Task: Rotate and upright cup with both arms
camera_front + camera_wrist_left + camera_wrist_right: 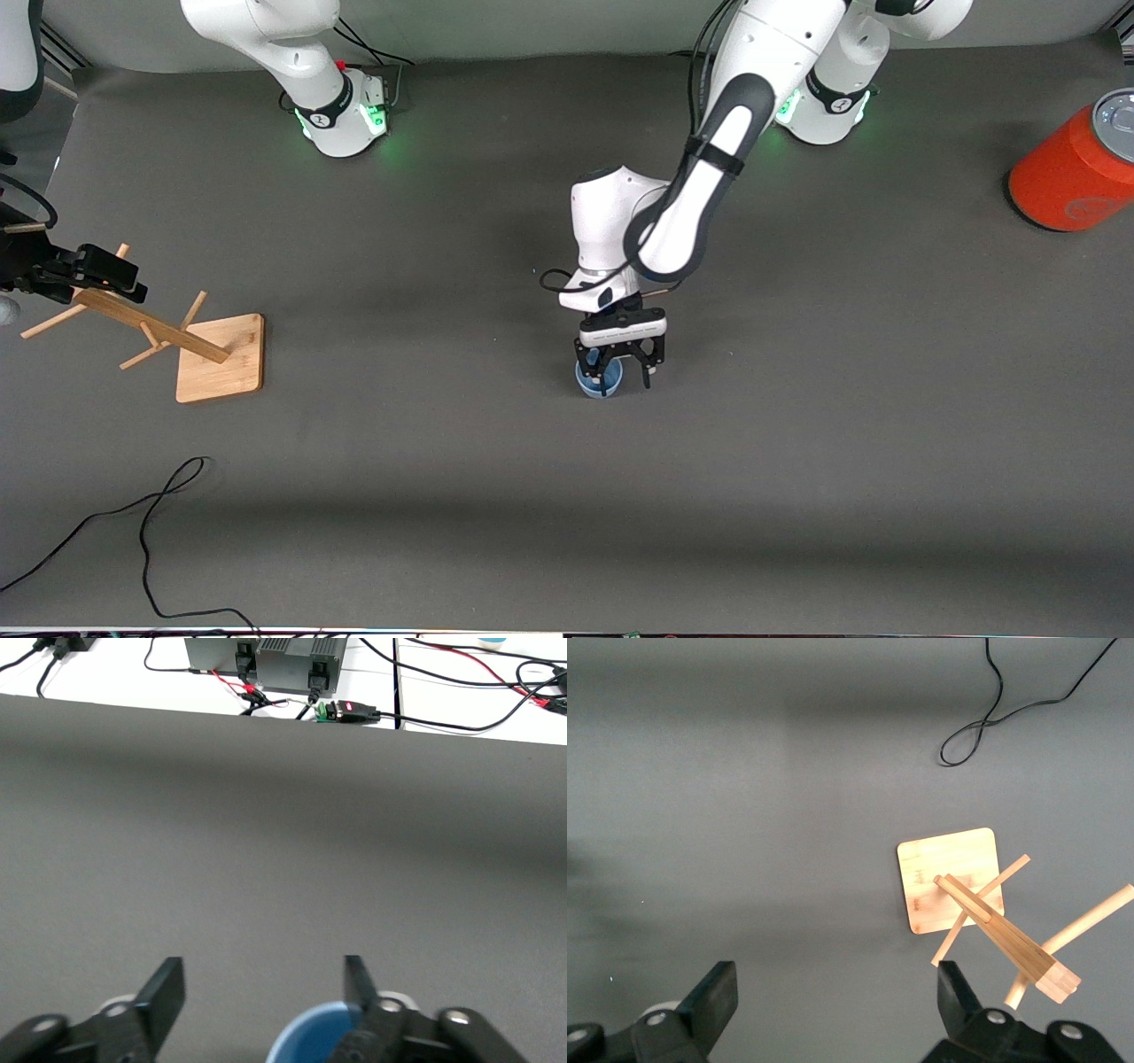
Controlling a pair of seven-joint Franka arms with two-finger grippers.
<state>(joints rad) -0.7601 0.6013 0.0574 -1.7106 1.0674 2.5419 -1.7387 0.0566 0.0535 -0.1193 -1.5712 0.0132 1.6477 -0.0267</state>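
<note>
The light-blue cup [592,383] stands on the grey mat near the table's middle with its open mouth up. In the left wrist view only its rim and blue inside [314,1036] show. My left gripper [625,381] is down at the cup and open. One finger [359,988] sits at the cup's rim, and the other [168,988] is apart from the cup over bare mat. My right gripper [111,270] hangs open and empty over the wooden peg rack [151,323] at the right arm's end of the table.
The rack's square wooden base [221,354] also shows in the right wrist view [948,877]. A large orange can [1076,168] stands at the left arm's end. A black cable [151,523] loops near the front edge and shows in the right wrist view [992,718].
</note>
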